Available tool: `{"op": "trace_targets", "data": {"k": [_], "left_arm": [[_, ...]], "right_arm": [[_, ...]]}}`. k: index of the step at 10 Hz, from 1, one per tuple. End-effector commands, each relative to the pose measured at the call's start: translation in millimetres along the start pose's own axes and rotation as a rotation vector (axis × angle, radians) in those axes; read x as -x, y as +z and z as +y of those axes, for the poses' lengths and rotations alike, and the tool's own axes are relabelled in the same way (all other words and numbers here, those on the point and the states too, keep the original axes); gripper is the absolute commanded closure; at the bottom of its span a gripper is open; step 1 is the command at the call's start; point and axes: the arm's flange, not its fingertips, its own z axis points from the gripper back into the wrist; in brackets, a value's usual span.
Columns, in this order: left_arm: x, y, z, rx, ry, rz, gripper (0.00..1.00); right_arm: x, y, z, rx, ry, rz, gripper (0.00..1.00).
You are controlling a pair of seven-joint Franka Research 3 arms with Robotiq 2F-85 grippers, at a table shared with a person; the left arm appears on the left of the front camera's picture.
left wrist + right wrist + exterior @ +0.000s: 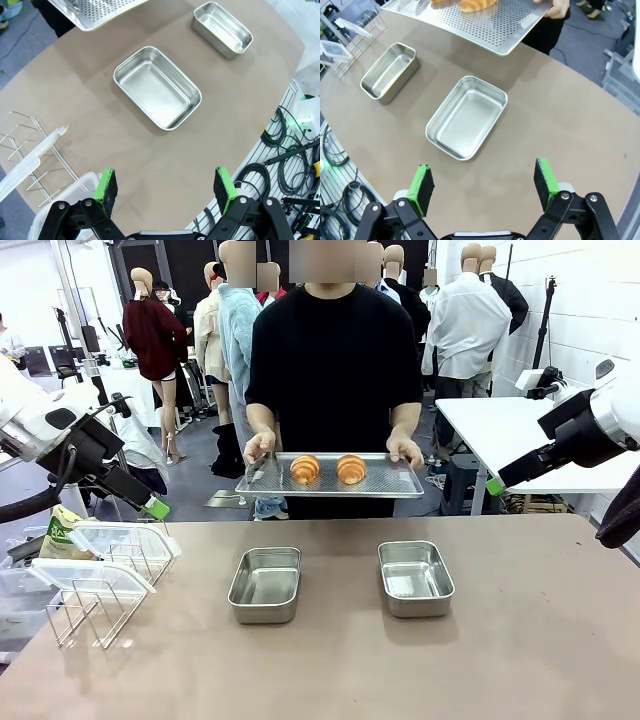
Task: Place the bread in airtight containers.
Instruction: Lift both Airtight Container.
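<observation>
Two golden-brown bread rolls (305, 469) (351, 469) lie side by side on a perforated steel tray (400, 483) that a person holds in both hands above the table's far edge. Two open steel containers (266, 584) (415, 578) stand lidless mid-table. My left gripper (157, 507) hangs open above the table's left side; its wrist view has the nearer container (157, 87) ahead of the gripper (165, 187). My right gripper (495, 486) is open, high at the right. In its wrist view the gripper (483, 182) looks down on both containers (466, 116) and the edge of the tray with the rolls.
A wire rack (100, 590) at the left holds clear white-rimmed lids (120, 536). A green-and-yellow bag (62, 533) sits behind it. Cables (280, 145) run along the table's near edge. A white table (500, 430) stands at the far right.
</observation>
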Motion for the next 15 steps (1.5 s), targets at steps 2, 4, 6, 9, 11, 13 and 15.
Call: {"op": "trace_targets", "data": {"k": [2,4,6,9,11,13,15], "left_arm": [[1,2,1,0.011,-0.008,-0.005,0.0],[1,2,1,0.011,-0.008,-0.005,0.0],[1,2,1,0.011,-0.008,-0.005,0.0],[1,2,1,0.011,-0.008,-0.005,0.0],[1,2,1,0.011,-0.008,-0.005,0.0],[-8,-12,-4,0.019,0.017,0.017,0.0],[-16,-29,-8,-0.039,0.14,0.048,0.0]], "right_arm": [[0,-1,1,-0.014,-0.01,-0.007,0.0],[0,-1,1,-0.014,-0.01,-0.007,0.0],[0,-1,1,-0.014,-0.01,-0.007,0.0],[0,-1,1,-0.014,-0.01,-0.007,0.0],[0,-1,1,-0.014,-0.01,-0.007,0.0],[-5,4,13,0.045,-0.052,0.013,0.0],[-1,-6,23,0.135,-0.164,0.055,0.0]]}}
